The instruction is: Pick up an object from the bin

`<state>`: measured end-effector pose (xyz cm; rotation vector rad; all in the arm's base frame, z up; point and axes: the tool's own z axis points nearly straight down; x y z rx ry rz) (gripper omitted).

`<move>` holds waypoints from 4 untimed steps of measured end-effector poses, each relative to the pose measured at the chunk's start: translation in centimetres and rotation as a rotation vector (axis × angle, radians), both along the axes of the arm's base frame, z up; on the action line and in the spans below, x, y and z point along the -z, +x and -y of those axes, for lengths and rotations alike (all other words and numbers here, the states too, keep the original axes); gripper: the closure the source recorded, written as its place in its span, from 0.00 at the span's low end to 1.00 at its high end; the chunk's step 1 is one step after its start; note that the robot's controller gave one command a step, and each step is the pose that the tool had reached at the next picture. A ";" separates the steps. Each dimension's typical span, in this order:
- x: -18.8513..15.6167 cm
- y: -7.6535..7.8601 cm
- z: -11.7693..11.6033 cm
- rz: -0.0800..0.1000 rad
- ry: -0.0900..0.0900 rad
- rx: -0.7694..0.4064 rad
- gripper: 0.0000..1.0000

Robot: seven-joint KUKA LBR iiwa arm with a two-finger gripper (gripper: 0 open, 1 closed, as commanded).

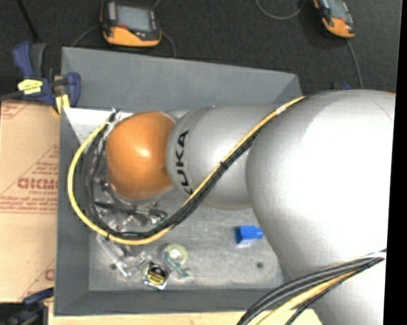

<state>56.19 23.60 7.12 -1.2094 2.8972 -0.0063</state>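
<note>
Camera view: my end effector [127,214], opening impossible to tell, hung above the left heap [125,260]; descending straight seemed wisest

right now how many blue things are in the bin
1. A blue block lies on the bin floor toward the right, close beside the arm. The arm covers much of the bin, so more may be hidden.

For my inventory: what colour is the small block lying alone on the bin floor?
The small block is blue; camera view.
</note>
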 end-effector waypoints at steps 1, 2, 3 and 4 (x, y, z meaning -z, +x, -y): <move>-0.6 -6.9 0.0 0.024 0.007 -0.195 0.00; -0.9 -6.6 -0.2 0.032 0.012 -0.192 1.00; -2.9 -6.2 -0.1 0.005 0.003 -0.186 1.00; -7.2 -6.0 0.0 0.002 0.004 -0.179 1.00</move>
